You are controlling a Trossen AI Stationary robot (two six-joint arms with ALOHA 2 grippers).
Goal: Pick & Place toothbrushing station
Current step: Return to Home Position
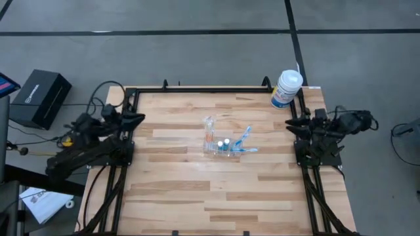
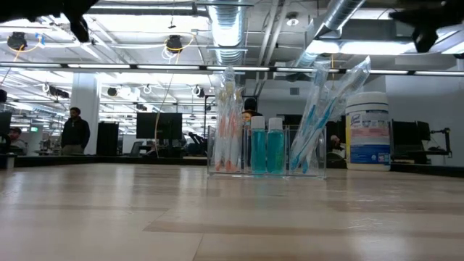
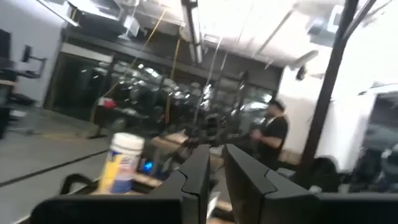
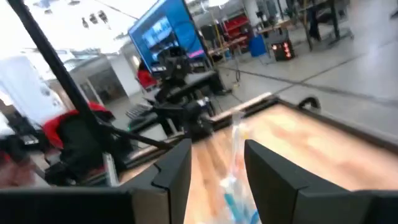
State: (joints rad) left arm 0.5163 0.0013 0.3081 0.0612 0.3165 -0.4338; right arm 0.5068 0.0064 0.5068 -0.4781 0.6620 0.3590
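Note:
The toothbrushing station (image 1: 220,143) is a clear plastic holder standing by its base on the middle of the wooden table. In the low view the station (image 2: 264,148) holds orange-handled brushes, two teal bottles and slanting blue brushes. My left gripper (image 1: 139,118) hangs folded back over the table's left edge. In its wrist view the left gripper (image 3: 216,180) has its fingers almost together, with nothing between them. My right gripper (image 1: 289,122) is over the right edge, pointing level at the station (image 4: 235,155). It (image 4: 217,174) is open and holds nothing.
A white blue-labelled canister (image 1: 287,88) stands at the table's far right corner, close to my right arm. It also shows as the canister (image 2: 367,130) in the low view. A black box (image 1: 39,98) sits on the floor, left of the table. People (image 2: 75,130) stand in the room behind.

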